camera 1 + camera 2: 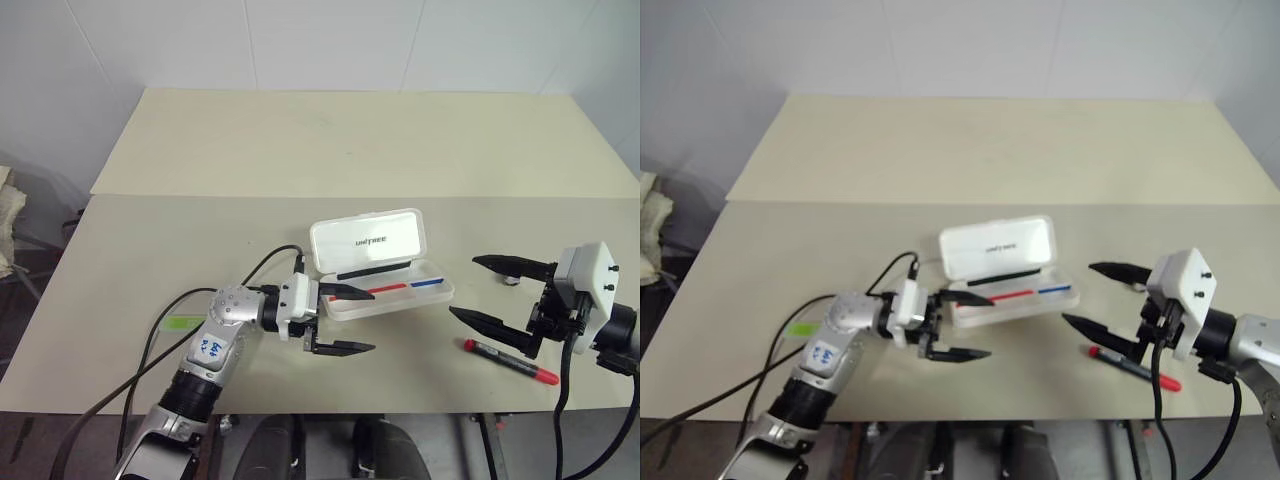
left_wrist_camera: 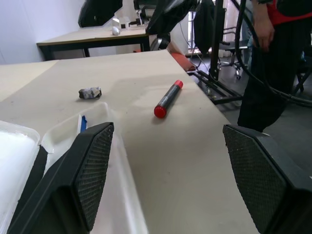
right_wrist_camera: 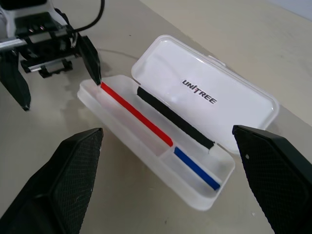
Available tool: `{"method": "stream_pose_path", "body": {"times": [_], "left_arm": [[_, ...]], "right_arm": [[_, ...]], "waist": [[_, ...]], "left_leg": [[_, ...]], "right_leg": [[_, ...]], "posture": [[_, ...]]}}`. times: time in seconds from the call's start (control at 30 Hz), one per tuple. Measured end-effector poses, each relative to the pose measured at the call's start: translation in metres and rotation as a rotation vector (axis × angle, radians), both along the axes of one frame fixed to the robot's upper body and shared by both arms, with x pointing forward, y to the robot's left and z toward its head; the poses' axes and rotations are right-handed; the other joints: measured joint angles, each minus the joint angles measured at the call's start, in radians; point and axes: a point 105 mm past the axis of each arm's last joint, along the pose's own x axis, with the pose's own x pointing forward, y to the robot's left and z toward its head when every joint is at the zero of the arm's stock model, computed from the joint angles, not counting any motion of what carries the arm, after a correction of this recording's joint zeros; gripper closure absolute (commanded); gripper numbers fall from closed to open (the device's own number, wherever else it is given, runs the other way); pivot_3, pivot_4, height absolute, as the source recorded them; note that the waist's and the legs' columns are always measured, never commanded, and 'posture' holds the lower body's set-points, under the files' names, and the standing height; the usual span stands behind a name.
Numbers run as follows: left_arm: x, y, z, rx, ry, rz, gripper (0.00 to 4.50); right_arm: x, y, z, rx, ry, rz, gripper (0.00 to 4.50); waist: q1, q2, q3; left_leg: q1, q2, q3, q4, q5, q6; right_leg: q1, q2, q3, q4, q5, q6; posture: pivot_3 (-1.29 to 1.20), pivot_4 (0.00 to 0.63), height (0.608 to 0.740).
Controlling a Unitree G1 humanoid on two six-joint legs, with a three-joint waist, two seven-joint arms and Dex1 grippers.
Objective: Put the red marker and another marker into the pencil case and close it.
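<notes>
Two open-jawed grippers, left gripper (image 1: 346, 320), right gripper (image 1: 490, 291), open pencil case (image 1: 380, 262), red marker (image 1: 510, 362) outside

The pencil case (image 3: 204, 97) is seen as glossy, smooth white plastic, its tray translucent. Beside it, the table (image 1: 300, 150) is shown as matt, pale board. Finely cross-hatched, matt black pads (image 2: 95, 170) are presented on the fingers.

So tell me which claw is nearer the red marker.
Right. The right claw hangs open just above the red marker on the table; the left claw is open by the pencil case, well away.
</notes>
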Motion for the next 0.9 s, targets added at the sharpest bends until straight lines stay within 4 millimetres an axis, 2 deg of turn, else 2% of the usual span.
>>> {"method": "stream_pose_path", "body": {"times": [0.03, 0.07, 0.13, 0.27, 0.33, 0.57, 0.7, 0.9], "left_arm": [[-0.001, 0.000, 0.001, -0.003, 0.000, -0.001, 0.68], [-0.003, -0.001, 0.003, -0.007, 0.005, -0.004, 0.32], [-0.005, 0.000, 0.004, -0.012, 0.031, -0.009, 0.06], [-0.006, -0.001, 0.007, -0.033, 0.058, 0.001, 0.06], [-0.008, -0.001, 0.011, -0.067, 0.053, 0.015, 0.06], [-0.006, 0.006, 0.028, -0.131, 0.049, 0.055, 0.06], [-0.004, 0.017, 0.032, -0.119, 0.057, 0.066, 0.06], [-0.002, 0.033, 0.037, -0.069, 0.041, 0.082, 0.06]], "right_arm": [[-0.001, -0.001, -0.001, 0.002, 0.004, -0.009, 0.00], [-0.003, -0.004, -0.001, 0.003, 0.005, -0.028, 0.00], [-0.003, -0.015, -0.002, 0.004, 0.012, -0.104, 0.00], [-0.008, -0.034, -0.014, -0.022, 0.060, -0.230, 0.00], [-0.016, -0.051, -0.024, -0.059, 0.105, -0.316, 0.00], [-0.044, -0.084, -0.054, -0.127, 0.219, -0.489, 0.00], [-0.058, -0.078, -0.063, -0.154, 0.247, -0.396, 0.00], [-0.062, -0.075, -0.085, -0.162, 0.279, -0.244, 0.00]], "waist": [[0.000, 0.000, 0.000], [0.002, 0.000, 0.000], [0.002, 0.000, 0.000], [0.002, 0.000, 0.000], [0.007, 0.000, 0.000], [0.001, 0.001, -0.001], [-0.003, 0.003, -0.002], [-0.003, 0.004, -0.002]], "left_leg": [[0.000, 0.000, 0.000, 0.000, 0.000, 0.000], [0.000, 0.000, 0.000, 0.000, 0.000, 0.000], [0.000, 0.000, 0.000, 0.000, 0.000, 0.000], [0.000, 0.000, 0.000, -0.001, 0.000, 0.000], [-0.001, 0.000, 0.000, -0.001, 0.000, 0.000], [0.000, 0.000, 0.000, -0.001, -0.003, -0.004], [0.001, 0.001, 0.001, -0.001, -0.003, -0.004], [0.001, 0.001, 0.002, -0.001, -0.004, -0.005]], "right_leg": [[0.000, 0.000, 0.000, 0.000, 0.000, 0.000], [0.000, 0.000, 0.000, 0.000, 0.000, 0.000], [0.000, 0.000, 0.000, -0.001, 0.000, 0.000], [0.000, 0.000, 0.000, -0.001, 0.000, 0.000], [0.000, 0.000, 0.000, -0.002, 0.000, 0.000], [0.000, 0.001, 0.001, -0.002, 0.000, 0.001], [0.000, 0.002, 0.003, -0.002, 0.000, 0.001], [0.000, 0.003, 0.004, -0.002, 0.000, 0.001]], "posture": [[0.00, 0.150, 0.740], [0.00, 0.150, 0.740], [0.00, 0.150, 0.740], [0.00, 0.150, 0.740], [0.00, 0.150, 0.740], [0.00, 0.150, 0.740], [0.00, 0.150, 0.740], [0.00, 0.150, 0.740]]}}
